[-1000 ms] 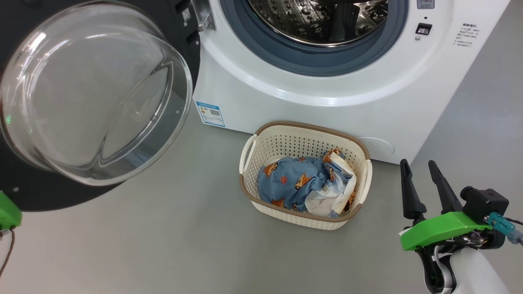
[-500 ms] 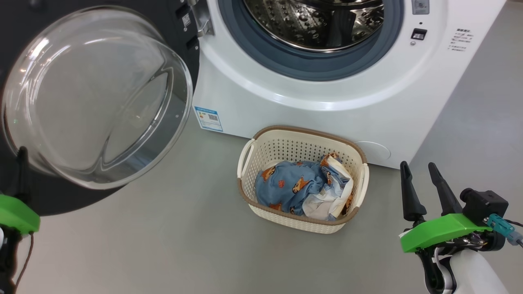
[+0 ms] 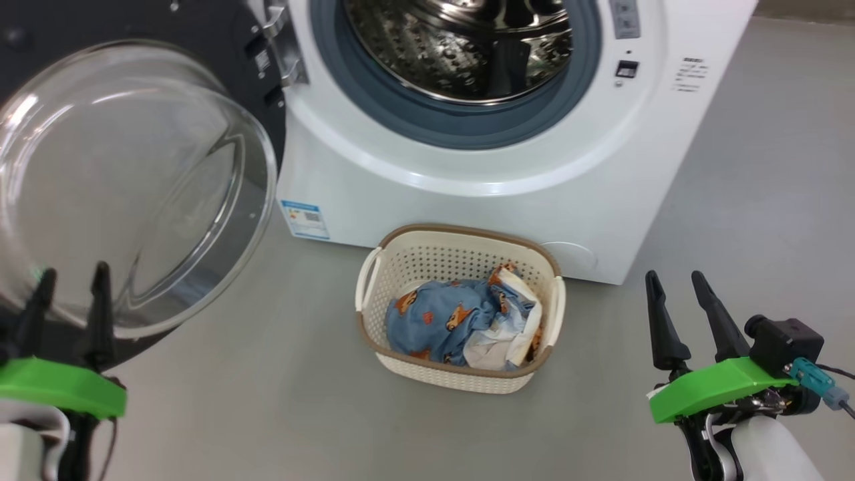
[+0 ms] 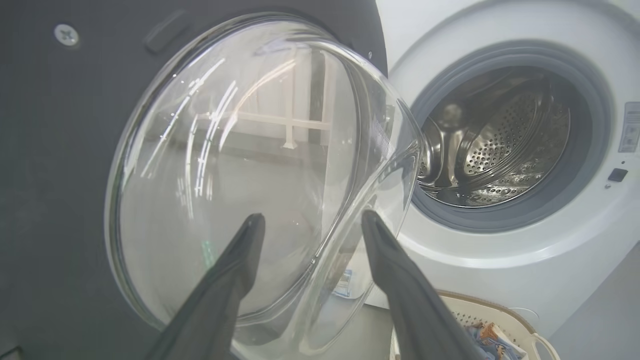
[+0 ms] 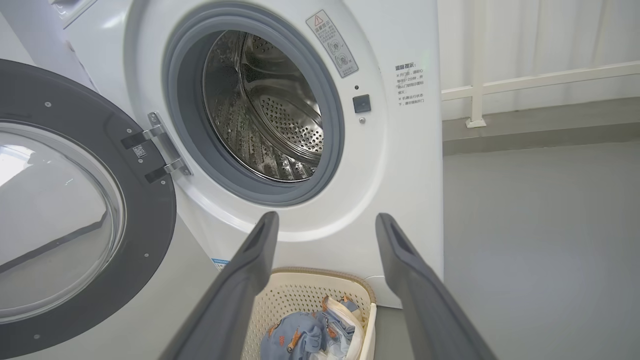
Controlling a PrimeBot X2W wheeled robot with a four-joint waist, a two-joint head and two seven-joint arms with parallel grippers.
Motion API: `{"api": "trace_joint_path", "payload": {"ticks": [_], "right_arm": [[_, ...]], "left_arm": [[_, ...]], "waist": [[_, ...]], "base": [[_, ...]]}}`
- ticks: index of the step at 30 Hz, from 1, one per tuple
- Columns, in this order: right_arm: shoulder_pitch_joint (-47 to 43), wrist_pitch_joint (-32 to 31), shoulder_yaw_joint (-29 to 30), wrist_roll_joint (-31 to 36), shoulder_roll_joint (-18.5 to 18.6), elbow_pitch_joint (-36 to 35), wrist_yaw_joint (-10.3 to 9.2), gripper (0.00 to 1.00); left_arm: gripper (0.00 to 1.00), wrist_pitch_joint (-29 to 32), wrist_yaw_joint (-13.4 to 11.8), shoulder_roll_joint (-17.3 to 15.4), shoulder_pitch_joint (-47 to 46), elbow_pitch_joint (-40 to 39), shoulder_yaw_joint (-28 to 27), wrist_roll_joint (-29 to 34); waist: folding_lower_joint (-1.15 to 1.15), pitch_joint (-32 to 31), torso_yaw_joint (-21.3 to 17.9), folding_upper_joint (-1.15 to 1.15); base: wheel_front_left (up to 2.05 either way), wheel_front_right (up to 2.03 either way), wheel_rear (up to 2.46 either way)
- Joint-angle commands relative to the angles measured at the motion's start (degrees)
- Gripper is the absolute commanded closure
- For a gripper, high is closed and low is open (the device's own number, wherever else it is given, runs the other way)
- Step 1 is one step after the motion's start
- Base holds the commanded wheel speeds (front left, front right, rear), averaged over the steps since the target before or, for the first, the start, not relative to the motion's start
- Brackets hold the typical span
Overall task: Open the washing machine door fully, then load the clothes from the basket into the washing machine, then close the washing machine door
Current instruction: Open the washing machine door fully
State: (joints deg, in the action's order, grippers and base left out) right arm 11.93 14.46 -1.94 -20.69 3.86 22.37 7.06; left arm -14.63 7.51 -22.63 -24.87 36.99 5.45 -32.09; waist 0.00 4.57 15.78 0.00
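The washing machine (image 3: 481, 174) stands ahead with its steel drum (image 3: 461, 47) exposed. Its black door (image 3: 127, 180), with the bulging glass bowl, is swung wide to the left on its hinge (image 3: 280, 40). On the floor before the machine sits the cream basket (image 3: 461, 304) holding the light blue printed clothes (image 3: 441, 317) and white pieces. My left gripper (image 3: 72, 280) is open just in front of the door's lower glass, holding nothing; in its wrist view (image 4: 310, 220) both fingers frame the bowl. My right gripper (image 3: 674, 284) is open and empty, right of the basket.
Grey floor spreads around the basket and to the machine's right (image 3: 768, 200). A blue label sticker (image 3: 305, 218) marks the machine's lower left front. A white railing and wall (image 5: 540, 80) lie behind the machine in the right wrist view.
The left gripper has come up into the head view and its fingers have opened. The head camera has shifted, sliding the whole scene left and down. The right gripper has moved slightly.
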Motion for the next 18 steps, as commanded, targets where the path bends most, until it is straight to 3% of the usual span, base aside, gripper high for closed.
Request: {"api": "trace_joint_path", "payload": {"ticks": [1, 18], "right_arm": [[0.25, 0.54, -1.87, 0.11, 0.52, -1.80, 0.43, 0.00], [-0.42, 0.54, -4.47, -0.47, 2.29, -2.95, 0.43, 0.00]], "left_arm": [[0.00, -0.37, -0.50, -1.87, 0.58, -2.75, -2.58, 0.66], [0.00, -0.37, -1.39, 4.80, 10.32, -13.64, -5.60, 4.17]], "waist": [[0.00, -1.20, -1.80, 0.00], [0.00, -3.73, -11.80, 0.00]], "base": [[0.00, 0.00, 0.00], [0.00, 0.00, 0.00]]}}
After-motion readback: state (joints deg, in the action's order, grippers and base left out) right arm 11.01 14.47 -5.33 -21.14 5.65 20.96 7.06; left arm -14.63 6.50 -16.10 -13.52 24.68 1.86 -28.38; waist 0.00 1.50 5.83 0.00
